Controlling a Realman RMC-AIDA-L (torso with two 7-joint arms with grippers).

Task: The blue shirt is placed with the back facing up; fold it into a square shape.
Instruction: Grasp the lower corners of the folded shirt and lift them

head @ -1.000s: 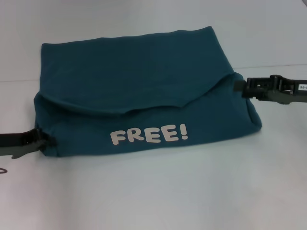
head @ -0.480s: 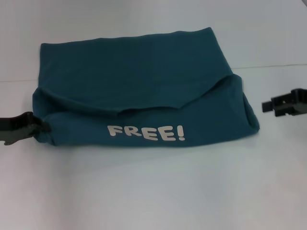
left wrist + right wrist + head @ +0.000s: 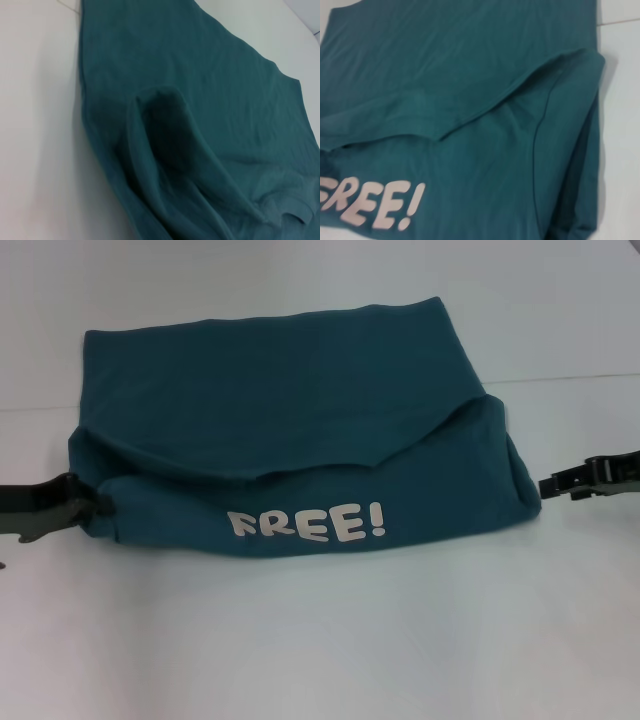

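On the left side you are seeing the left gripper (image 3: 85,508) held low over the white table (image 3: 320,640), and its dark tip is touching the near left corner of the blue shirt (image 3: 290,410). Its jaws are pinching the cloth.

In the middle, the shirt is lying on the table in a wide, roughly rectangular bundle. The cloth is looking soft and matte, like plain cotton, in a dark teal-blue colour. The far part is lying flat and smooth, with a straight far edge. This part is reaching over the near part and is forming a puffy, rounded layer with a curved edge running across the bundle. In the left wrist view the shirt (image 3: 200,125) is showing a deep, raised fold with fine wrinkles beside it. In the right wrist view the shirt (image 3: 470,100) is showing a stitched hem along the curved edge.

On the near layer, white block letters (image 3: 307,525) are reading "FREE!".

On the right side, the right gripper (image 3: 555,486) is hanging just beside the shirt's right edge, apart from it. Its jaws are too small and dark to judge.
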